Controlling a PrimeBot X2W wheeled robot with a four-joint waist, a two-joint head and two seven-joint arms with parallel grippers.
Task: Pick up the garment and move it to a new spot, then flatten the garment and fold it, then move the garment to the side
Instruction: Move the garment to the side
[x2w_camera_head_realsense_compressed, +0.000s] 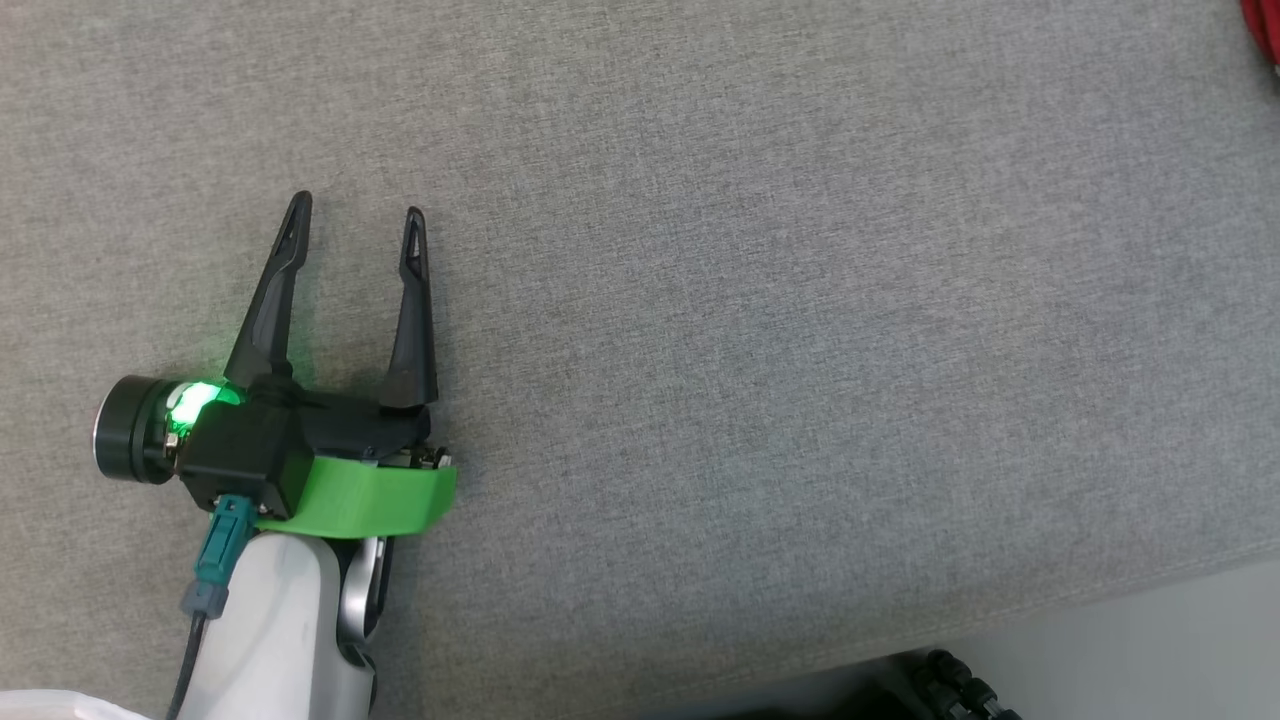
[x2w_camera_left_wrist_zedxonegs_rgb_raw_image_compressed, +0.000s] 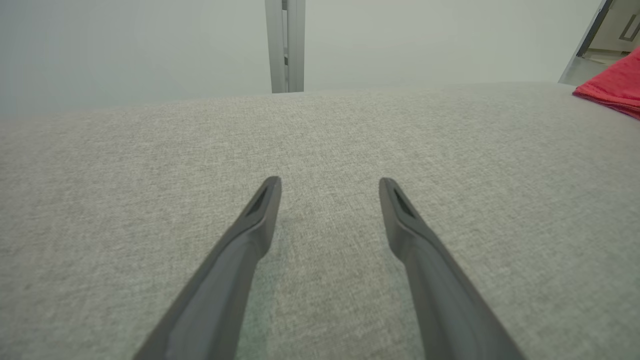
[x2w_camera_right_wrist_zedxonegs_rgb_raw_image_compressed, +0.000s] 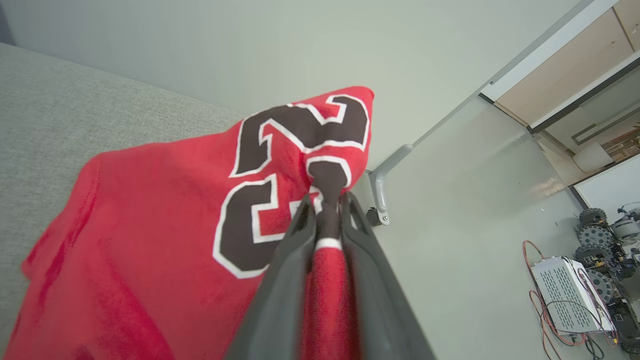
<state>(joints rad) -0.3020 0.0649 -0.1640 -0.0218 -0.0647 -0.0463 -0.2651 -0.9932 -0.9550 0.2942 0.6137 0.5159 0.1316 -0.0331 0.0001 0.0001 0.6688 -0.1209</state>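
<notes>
Now: left gripper (x2w_camera_head_realsense_compressed: 357, 204) sits low over the grey surface (x2w_camera_head_realsense_compressed: 800, 300), lower left of the head view, fingers pointing up the frame. Jaws are spread. The left wrist view shows grey weave under and between both fingers. A green lamp (x2w_camera_head_realsense_compressed: 195, 400) is lit at the wrist, and a green band (x2w_camera_head_realsense_compressed: 370, 500) wraps the gripper base.

Right gripper (x2w_camera_right_wrist_zedxonegs_rgb_raw_image_compressed: 328, 200): jaws are pressed together on a fold of the garment (x2w_camera_right_wrist_zedxonegs_rgb_raw_image_compressed: 150, 225), pinching it through the numeral. The garment is red, with a large dark number outlined in white. From the pinch it drapes down and to the left of the right wrist view, over the surface; whether the lower part touches cannot be told there.

In the head view the garment is a red sliver in the top right corner, well apart from the left gripper. In the left wrist view, red cloth lies at the surface's far right edge.

Behind, in the right wrist view: a pale wall and a white box (x2w_camera_right_wrist_zedxonegs_rgb_raw_image_compressed: 570, 295) with cables on the floor.
</notes>
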